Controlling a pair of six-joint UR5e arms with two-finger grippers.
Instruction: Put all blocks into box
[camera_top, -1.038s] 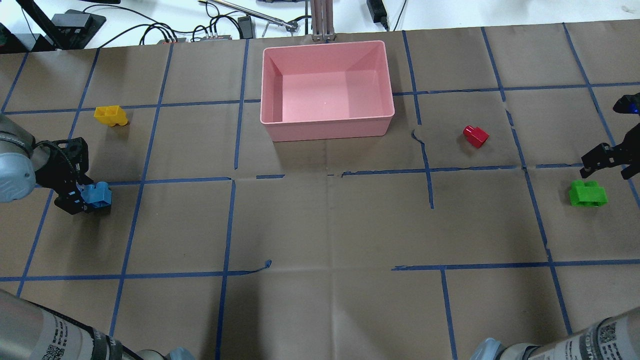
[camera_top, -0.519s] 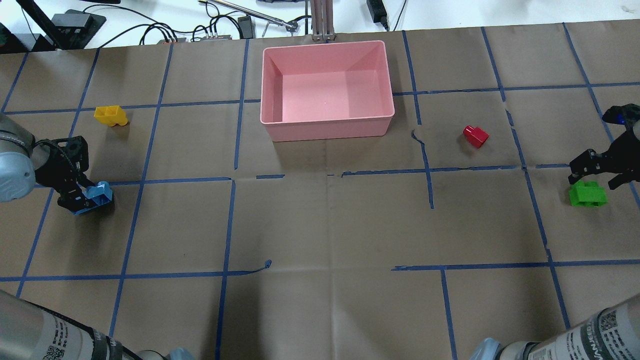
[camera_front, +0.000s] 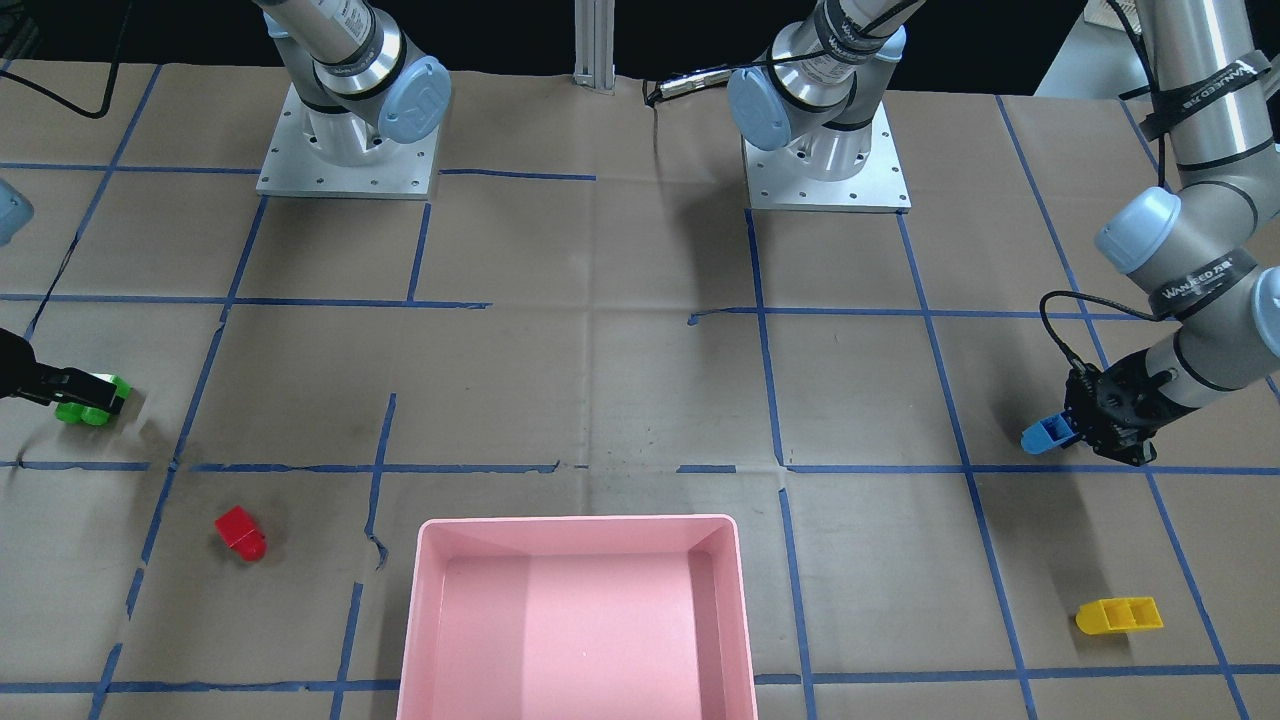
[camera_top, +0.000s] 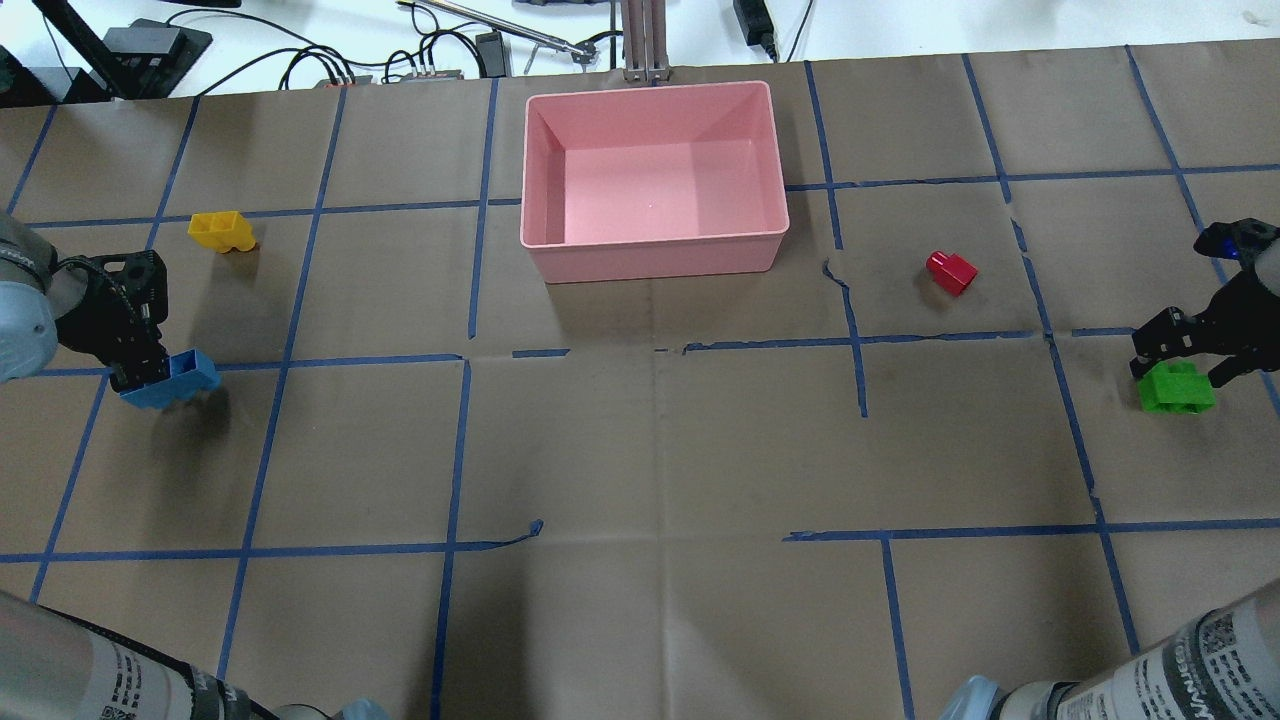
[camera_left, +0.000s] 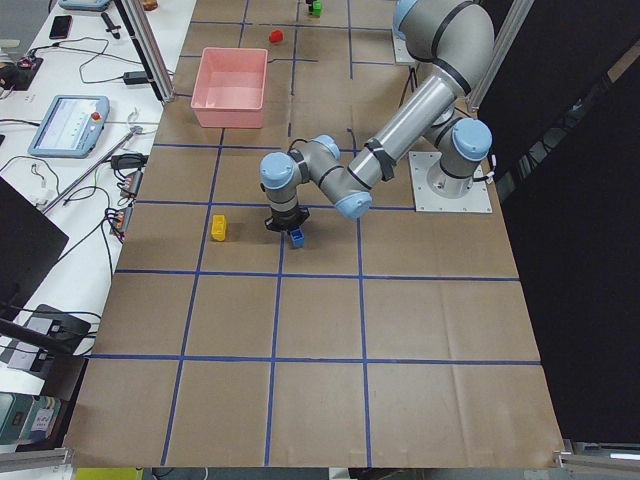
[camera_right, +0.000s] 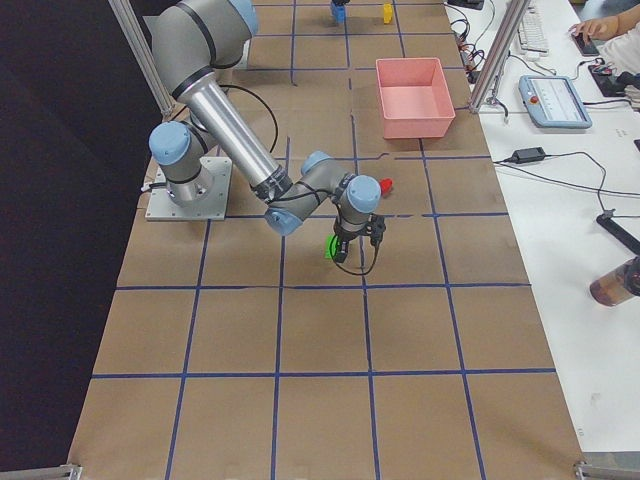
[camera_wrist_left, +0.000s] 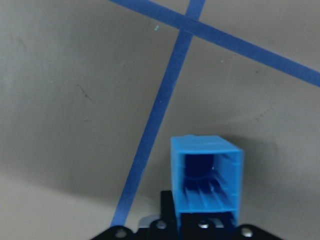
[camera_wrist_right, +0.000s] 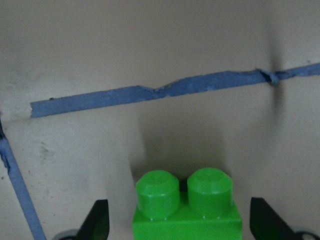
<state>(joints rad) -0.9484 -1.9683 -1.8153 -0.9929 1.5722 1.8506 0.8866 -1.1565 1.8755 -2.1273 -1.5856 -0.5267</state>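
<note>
The left gripper (camera_top: 142, 377) clamps the blue brick (camera_top: 172, 379) near the table's left edge. The right gripper (camera_top: 1181, 366), spread wide, straddles the green brick (camera_top: 1177, 388) by the right edge. The box (camera_top: 650, 262) sits mid far edge.

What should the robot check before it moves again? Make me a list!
1. Left end effector shut on the blue block: ok.
2. Right end effector open, one finger on each side of the green block: ok.
3. Green block gripped: not ok; the wrist view shows gaps on both sides.
4. Box has room: ok, nothing lies in it.
5. Red block and yellow block in the box: not ok, both lie outside it.
</note>
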